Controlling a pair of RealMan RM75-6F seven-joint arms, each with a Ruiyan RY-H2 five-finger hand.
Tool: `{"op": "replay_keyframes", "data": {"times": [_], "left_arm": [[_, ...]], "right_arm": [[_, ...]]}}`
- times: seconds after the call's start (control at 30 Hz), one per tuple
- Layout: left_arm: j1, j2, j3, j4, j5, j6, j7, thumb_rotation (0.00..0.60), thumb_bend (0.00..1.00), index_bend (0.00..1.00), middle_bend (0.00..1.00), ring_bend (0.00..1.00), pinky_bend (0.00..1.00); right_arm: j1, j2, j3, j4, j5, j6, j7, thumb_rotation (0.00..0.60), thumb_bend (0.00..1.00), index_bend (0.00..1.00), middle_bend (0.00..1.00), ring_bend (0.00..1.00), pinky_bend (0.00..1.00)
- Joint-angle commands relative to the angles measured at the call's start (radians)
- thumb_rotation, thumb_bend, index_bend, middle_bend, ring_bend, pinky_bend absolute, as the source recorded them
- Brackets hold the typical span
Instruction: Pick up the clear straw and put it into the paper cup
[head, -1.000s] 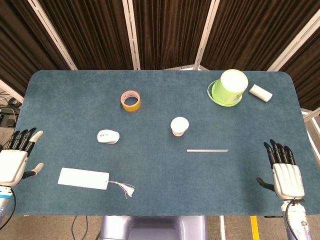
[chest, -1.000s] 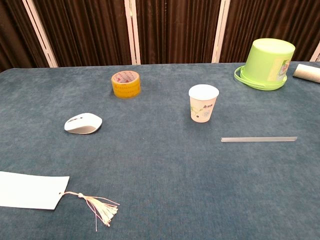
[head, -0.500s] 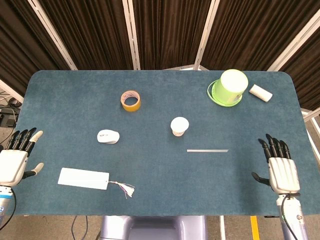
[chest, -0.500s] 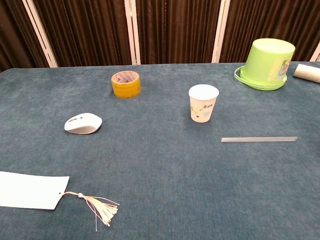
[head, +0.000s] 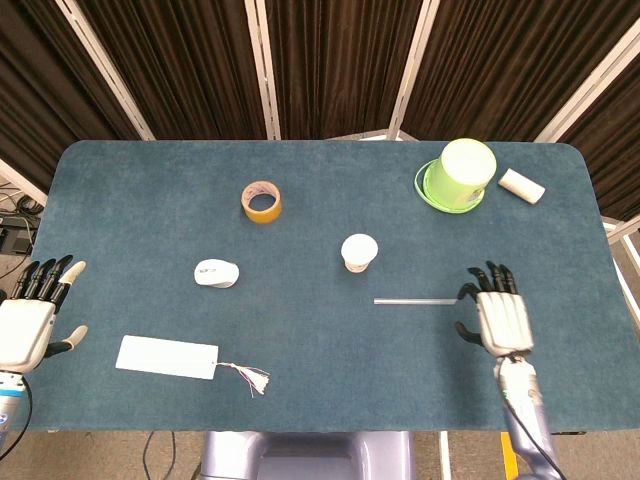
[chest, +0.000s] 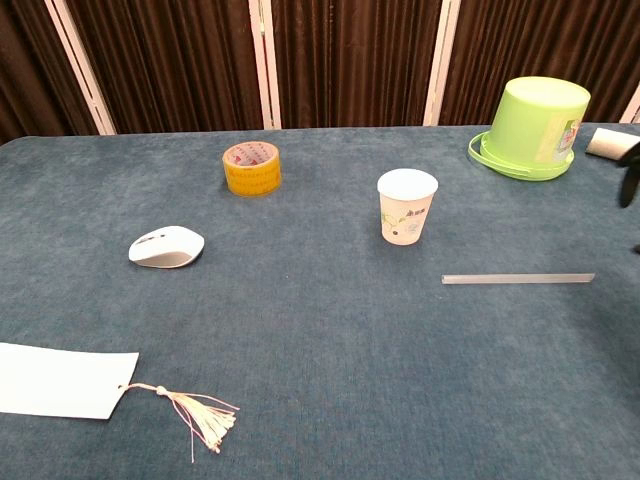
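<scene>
Hovering with fingers spread and nothing in them, the right hand (head: 500, 315) sits just beside the right end of the straw (head: 415, 300), not touching it as far as the head view shows; in the chest view only dark fingertips (chest: 629, 184) show at the right edge. The straw lies flat on the bench (head: 320, 200), a little nearer the robot than the cup (head: 359, 252) and to its right, clear of it. The cup stands upright with nothing seen inside. So, by my reading, nothing of the task is done: the grasp, the lift and the drop into the cup are all left. The left hand (head: 30, 315) is released too, fingers apart, far to the left of the cup at the bench edge. Counting: two hands, one straw, one cup. Also one mouse (head: 217, 273) left of the cup, one tape roll (head: 262, 200) behind and left of it, one card (head: 166, 356) with a tassel well left and nearer the robot, one green tub (head: 458, 173) upside down behind and right of the cup, and one small white roll (head: 522, 185) beyond the tub.
</scene>
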Motion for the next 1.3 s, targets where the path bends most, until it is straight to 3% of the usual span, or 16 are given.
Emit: {"op": "replay_keyframes", "data": {"times": [0.03,0.53,0.8,1.3], "left_arm": [[0.000,0.000,0.000,0.001,0.001,0.000,-0.002,0.600,0.25,0.00,0.00,0.00,0.00],[-0.004,0.004,0.000,0.002,0.000,-0.007,-0.012,0.600,0.25,0.00,0.00,0.00,0.00],[-0.004,0.004,-0.001,0.000,-0.001,-0.008,-0.011,0.600,0.25,0.00,0.00,0.00,0.00],[-0.006,0.006,-0.001,0.000,-0.001,-0.011,-0.014,0.600,0.25,0.00,0.00,0.00,0.00]], "right_arm": [[0.055,-0.078,0.031,0.064,0.070,-0.033,-0.053,0.600,0.23,0.46,0.17,0.00,0.00],[0.145,-0.253,0.066,0.257,0.202,-0.056,-0.096,0.600,0.24,0.49,0.18,0.00,0.00],[0.164,-0.302,0.066,0.333,0.218,-0.062,-0.078,0.600,0.20,0.49,0.18,0.00,0.00],[0.199,-0.390,0.068,0.453,0.218,-0.084,-0.030,0.600,0.21,0.55,0.21,0.00,0.00]]}}
